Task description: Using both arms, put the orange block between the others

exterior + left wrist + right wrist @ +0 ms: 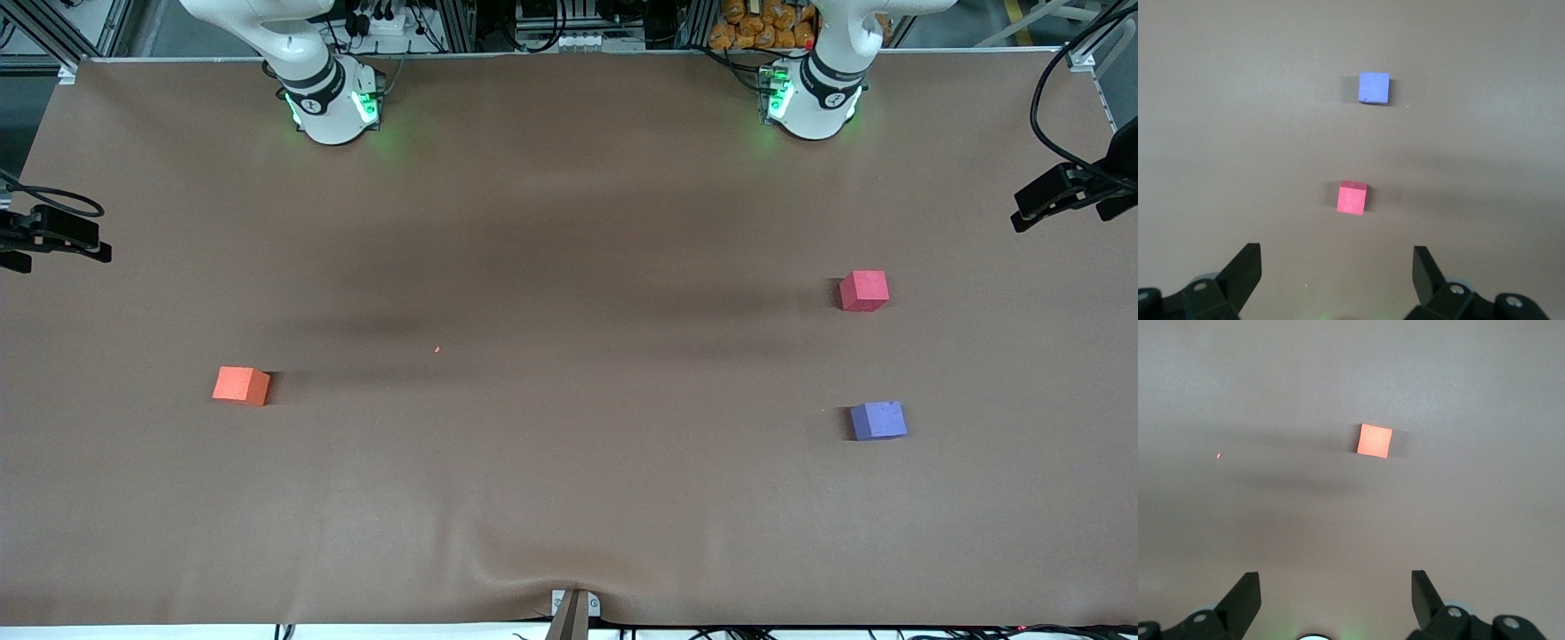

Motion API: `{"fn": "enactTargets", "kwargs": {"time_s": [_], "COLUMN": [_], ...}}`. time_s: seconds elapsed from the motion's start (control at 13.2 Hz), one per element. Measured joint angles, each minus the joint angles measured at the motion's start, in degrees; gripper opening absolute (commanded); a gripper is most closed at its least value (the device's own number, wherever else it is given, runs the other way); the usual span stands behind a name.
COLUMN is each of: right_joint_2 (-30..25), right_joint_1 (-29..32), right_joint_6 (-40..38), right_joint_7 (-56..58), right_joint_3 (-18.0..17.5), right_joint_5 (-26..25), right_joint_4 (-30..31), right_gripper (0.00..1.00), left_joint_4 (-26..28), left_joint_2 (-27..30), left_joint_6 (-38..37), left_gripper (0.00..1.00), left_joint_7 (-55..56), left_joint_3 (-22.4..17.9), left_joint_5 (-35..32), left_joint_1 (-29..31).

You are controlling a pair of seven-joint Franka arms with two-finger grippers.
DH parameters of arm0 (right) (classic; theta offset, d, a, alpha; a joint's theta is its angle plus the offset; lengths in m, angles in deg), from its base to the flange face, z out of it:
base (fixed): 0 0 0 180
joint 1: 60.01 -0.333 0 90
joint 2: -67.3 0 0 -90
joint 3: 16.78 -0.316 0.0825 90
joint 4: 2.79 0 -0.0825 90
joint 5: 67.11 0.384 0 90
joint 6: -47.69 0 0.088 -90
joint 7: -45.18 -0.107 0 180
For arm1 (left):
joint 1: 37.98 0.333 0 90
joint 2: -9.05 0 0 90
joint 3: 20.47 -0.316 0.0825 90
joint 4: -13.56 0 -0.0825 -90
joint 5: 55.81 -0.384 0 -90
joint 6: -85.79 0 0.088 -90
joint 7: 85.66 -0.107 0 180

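Observation:
The orange block (241, 386) (1375, 441) lies alone on the brown table toward the right arm's end. The others lie toward the left arm's end: a pinkish-red cube (864, 291) (1352, 198) and a purple-blue cube (878, 420) (1374, 88) nearer to the front camera, with a gap between them. My left gripper (1337, 267) hangs open and empty high over the table, short of the pinkish-red cube. My right gripper (1335, 587) is open and empty too, high above the cloth short of the orange block. Both hands show in the front view.
A tiny orange crumb (436, 349) (1219, 456) lies mid-table. My black grippers hang at both ends of the table. A small mount (573, 609) sits at the near edge. The arms' green-lit bases (333, 107) (809, 102) stand along the edge farthest from the front camera.

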Motion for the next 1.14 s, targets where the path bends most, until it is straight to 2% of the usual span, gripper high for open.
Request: {"fn": "enactTargets", "kwargs": {"time_s": [0.83, 1.14], "right_joint_2": [0.57, 5.52], "right_joint_1": [0.01, 0.03], "right_joint_6": [0.76, 6.55], "right_joint_7": [-0.01, -0.01], "right_joint_3": [0.02, 0.08], "right_joint_5": [0.0, 0.0], "right_joint_4": [0.86, 1.82], "right_gripper": [1.0, 1.0], "left_joint_4": [0.51, 0.51], "left_joint_2": [-1.45, -1.92], "left_joint_6": [1.77, 2.53], "left_gripper": [1.0, 1.0], "left_joint_7": [-2.86, -2.86], "left_joint_3": [-0.85, -0.68], "left_joint_5": [-0.07, 0.01], "left_joint_1": [2.58, 2.44]}}
